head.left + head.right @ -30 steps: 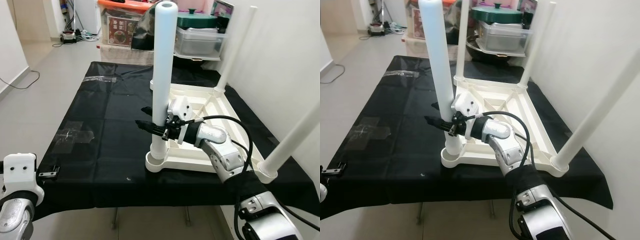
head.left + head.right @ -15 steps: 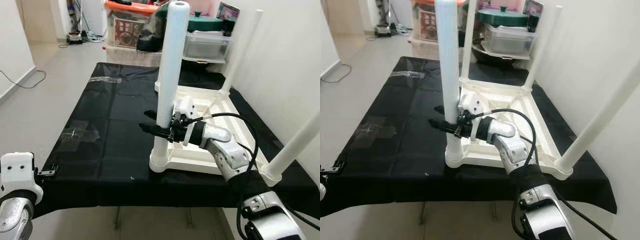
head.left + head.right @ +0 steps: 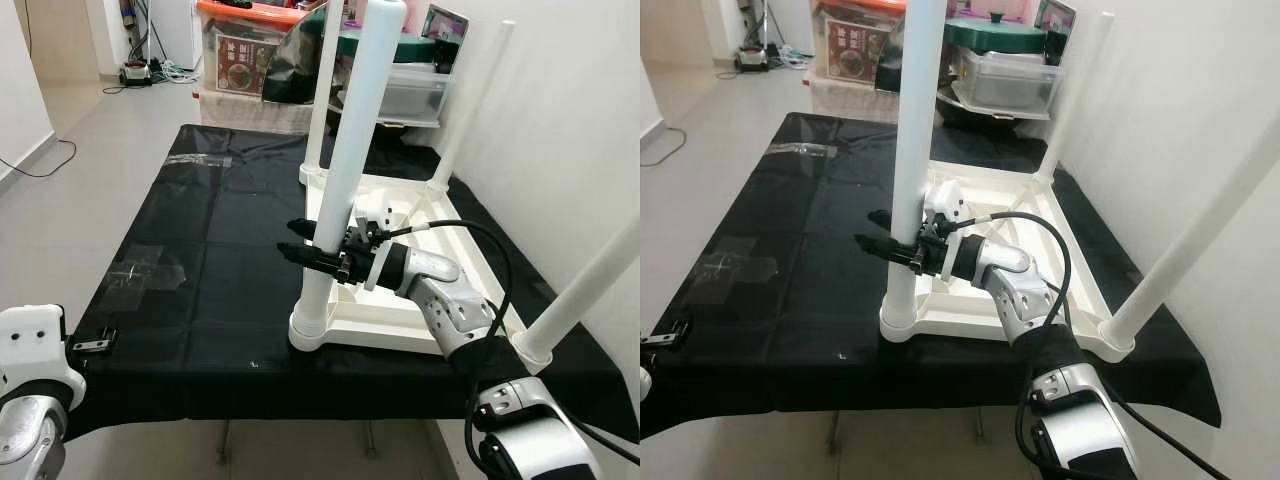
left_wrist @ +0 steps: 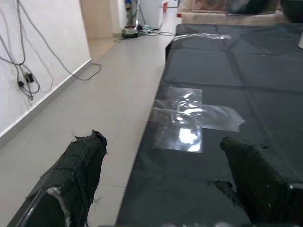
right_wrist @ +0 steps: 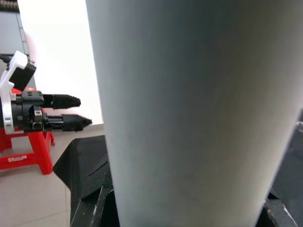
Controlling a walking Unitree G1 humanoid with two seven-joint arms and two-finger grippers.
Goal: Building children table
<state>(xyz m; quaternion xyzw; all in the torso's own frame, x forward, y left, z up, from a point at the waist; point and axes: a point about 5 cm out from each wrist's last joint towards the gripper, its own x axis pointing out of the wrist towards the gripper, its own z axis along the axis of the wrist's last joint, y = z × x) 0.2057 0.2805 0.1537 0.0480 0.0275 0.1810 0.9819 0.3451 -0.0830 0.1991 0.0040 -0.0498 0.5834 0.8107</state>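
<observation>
A white children's table [image 3: 400, 335] lies upside down on a black-covered worktable [image 3: 200, 240], its legs pointing up. My right gripper [image 3: 305, 240] is shut on the near left leg [image 3: 345, 170] about a third of the way up, one black finger on each side. In the right wrist view that leg [image 5: 189, 109] is very close, with the fingers [image 5: 90, 208] at its sides. The far legs [image 3: 470, 100] and the near right leg [image 3: 590, 280] stand free. My left gripper [image 4: 161, 140] hangs open over the worktable's near left edge, holding nothing.
Storage boxes and a lidded pot [image 3: 400, 75] are stacked beyond the worktable's far end. A white wall [image 3: 580, 120] runs close along the right. Clear tape patches [image 3: 145, 270] lie on the cloth. Open floor [image 3: 90, 150] is on the left.
The whole picture has shifted, so the camera moved. My right gripper stays shut on the same leg at the same height. The left arm has not moved.
</observation>
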